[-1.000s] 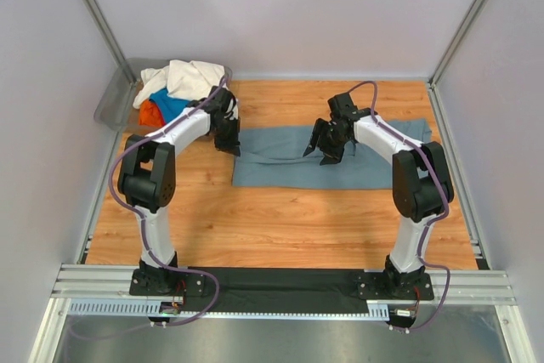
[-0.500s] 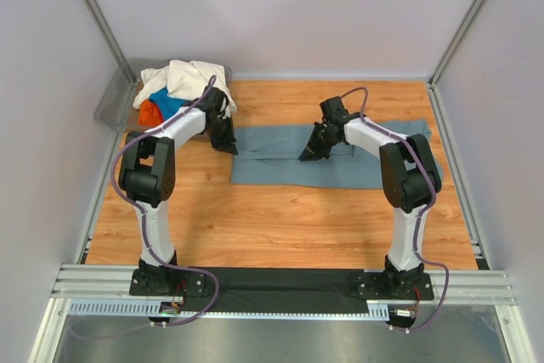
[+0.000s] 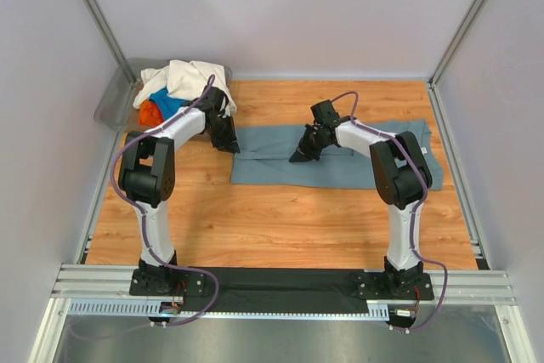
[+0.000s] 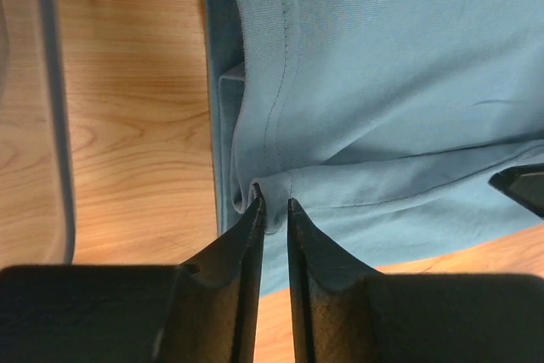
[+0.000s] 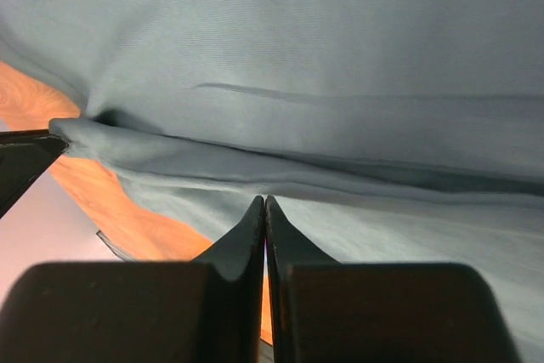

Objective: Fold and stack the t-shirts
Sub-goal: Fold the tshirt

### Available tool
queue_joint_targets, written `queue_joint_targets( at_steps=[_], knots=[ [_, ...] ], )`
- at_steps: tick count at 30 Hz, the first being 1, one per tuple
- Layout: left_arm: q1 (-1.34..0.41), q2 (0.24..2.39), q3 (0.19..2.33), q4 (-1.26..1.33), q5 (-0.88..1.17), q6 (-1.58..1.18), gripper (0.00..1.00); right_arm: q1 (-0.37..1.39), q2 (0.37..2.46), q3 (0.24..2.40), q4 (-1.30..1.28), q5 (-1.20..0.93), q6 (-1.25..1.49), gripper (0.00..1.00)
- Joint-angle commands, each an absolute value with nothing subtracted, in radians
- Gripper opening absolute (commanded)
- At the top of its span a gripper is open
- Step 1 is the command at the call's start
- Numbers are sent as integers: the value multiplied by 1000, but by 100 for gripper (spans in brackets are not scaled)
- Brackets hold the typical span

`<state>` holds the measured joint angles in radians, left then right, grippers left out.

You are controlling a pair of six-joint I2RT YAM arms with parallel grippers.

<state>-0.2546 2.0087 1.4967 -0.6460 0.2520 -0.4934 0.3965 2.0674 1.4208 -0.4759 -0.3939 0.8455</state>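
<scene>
Over wooden counter (image 3: 272,214), mid-fold on grey-blue t-shirt (image 3: 340,174). Letting go of its 9 o'clock hem with left claw (image 4: 272,206), right claw shut just over a middle ridge. Next, probably re-grip with both.

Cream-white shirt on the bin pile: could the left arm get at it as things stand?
Probably yes: the cream-white shirt lies uncovered on top, close to the left gripper, though that gripper is only now letting go of the grey-blue shirt.
</scene>
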Motion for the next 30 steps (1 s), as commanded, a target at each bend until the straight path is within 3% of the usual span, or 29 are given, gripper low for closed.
queue_joint_targets(
  at_steps=[1, 12, 16, 22, 30],
  knots=[
    [-249, 1928, 1496, -647, 232, -488, 26, 417, 2106, 1453, -391, -413, 903, 0],
    [-253, 1704, 1264, -618, 276, -443, 38, 411, 2232, 1678, -452, -373, 928, 1],
    [-253, 1765, 1261, -623, 333, -399, 48, 416, 2211, 1689, -468, -402, 905, 9],
    [-253, 1841, 1285, -606, 373, -380, 47, 411, 2083, 1603, -543, -390, 795, 22],
    [-253, 1890, 1278, -588, 385, -388, 42, 361, 1930, 1399, -506, -393, 785, 22]
  ],
)
